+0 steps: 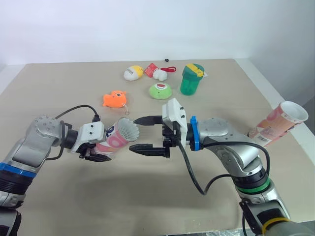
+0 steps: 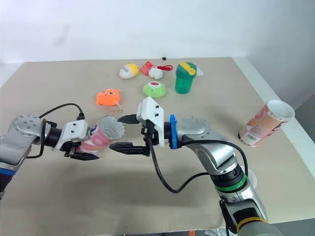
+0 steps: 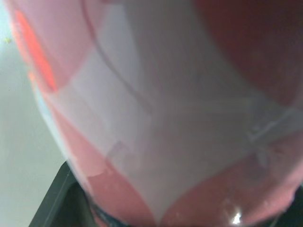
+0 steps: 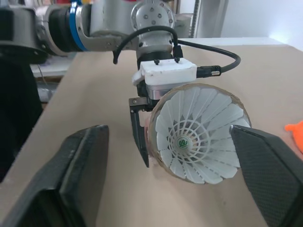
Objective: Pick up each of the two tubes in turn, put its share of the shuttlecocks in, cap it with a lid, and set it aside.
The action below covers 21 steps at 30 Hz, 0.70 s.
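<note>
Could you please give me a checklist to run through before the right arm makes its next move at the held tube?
1. Left gripper hold on the tube: ok, shut on it.
2. Shuttlecock seated: ok, feathers sit inside the tube's mouth; depth cannot tell.
3. Right gripper free: ok, open and empty, one finger each side of the mouth.
4. Lid in hand: not ok, the right gripper holds none.
5. Second tube out of the way: ok, at the table's right edge, well apart.

No legible text; green sticker point(image 4: 183, 142) in shuttlecock point(image 4: 210, 111) unreadable.
</note>
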Motion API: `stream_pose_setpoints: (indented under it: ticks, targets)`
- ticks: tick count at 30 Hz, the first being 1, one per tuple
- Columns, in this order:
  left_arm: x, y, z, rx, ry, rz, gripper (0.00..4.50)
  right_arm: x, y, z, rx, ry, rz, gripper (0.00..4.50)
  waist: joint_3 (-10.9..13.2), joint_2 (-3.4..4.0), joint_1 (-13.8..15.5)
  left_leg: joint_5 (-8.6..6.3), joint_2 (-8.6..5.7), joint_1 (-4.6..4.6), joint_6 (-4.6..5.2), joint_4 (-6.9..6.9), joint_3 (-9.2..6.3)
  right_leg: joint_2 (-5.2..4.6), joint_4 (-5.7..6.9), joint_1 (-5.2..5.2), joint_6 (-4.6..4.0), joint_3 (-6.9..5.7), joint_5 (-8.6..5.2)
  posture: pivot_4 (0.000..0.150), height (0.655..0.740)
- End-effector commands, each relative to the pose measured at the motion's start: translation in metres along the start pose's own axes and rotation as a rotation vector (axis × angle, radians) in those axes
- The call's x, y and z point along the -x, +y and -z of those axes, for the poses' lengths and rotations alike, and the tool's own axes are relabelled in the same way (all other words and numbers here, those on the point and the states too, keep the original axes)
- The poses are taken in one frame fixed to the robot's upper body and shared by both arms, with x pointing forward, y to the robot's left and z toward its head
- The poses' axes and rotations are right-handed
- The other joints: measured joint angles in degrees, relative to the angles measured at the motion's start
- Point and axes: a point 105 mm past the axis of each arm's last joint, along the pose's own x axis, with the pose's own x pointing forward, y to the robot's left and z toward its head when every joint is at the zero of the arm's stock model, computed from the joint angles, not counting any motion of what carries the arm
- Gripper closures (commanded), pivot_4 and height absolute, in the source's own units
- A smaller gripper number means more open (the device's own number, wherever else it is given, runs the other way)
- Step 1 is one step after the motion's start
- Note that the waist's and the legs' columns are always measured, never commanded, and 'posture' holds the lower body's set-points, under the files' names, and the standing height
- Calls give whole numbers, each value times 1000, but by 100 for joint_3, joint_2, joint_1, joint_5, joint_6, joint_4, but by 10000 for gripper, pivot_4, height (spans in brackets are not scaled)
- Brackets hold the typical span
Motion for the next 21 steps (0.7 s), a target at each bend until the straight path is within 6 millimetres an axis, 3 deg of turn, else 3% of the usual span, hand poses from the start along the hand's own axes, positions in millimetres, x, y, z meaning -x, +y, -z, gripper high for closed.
stream_pose_setpoints:
  ticks: [1, 6, 14, 21]
  targets:
    - [-4, -6, 4, 16, 15, 23, 15083, 7, -8, -24, 39, -53, 0, 20469, 0, 0, 0, 0, 0, 0, 0, 0, 0, 0, 0, 0, 0, 0, 0, 1500, 7400]
    - [-5, -6, 3, 15, 13, 23, 15083, -3, -25, -16, 139, 81, -14, 43100, 0, 0, 0, 0, 0, 1, 0, 2, 1, 0, 0, 0, -1, -1, 2, 1500, 7400]
    - [-5, -3, 0, 5, 8, 12, 15083, -59, -25, 21, 344, 298, -168, 43100, 1, 2, -2, 0, 0, -3, 0, -1, 4, 0, 2, -7, -4, 0, 0, 1500, 7400]
    - [-6, -4, -1, 10, -1, 1, 15083, -96, -11, 22, 423, 286, -286, 43100, -1, 1, -11, 0, 5, 4, 0, 1, 1, 3, 6, -3, -12, -3, 5, 1500, 7400]
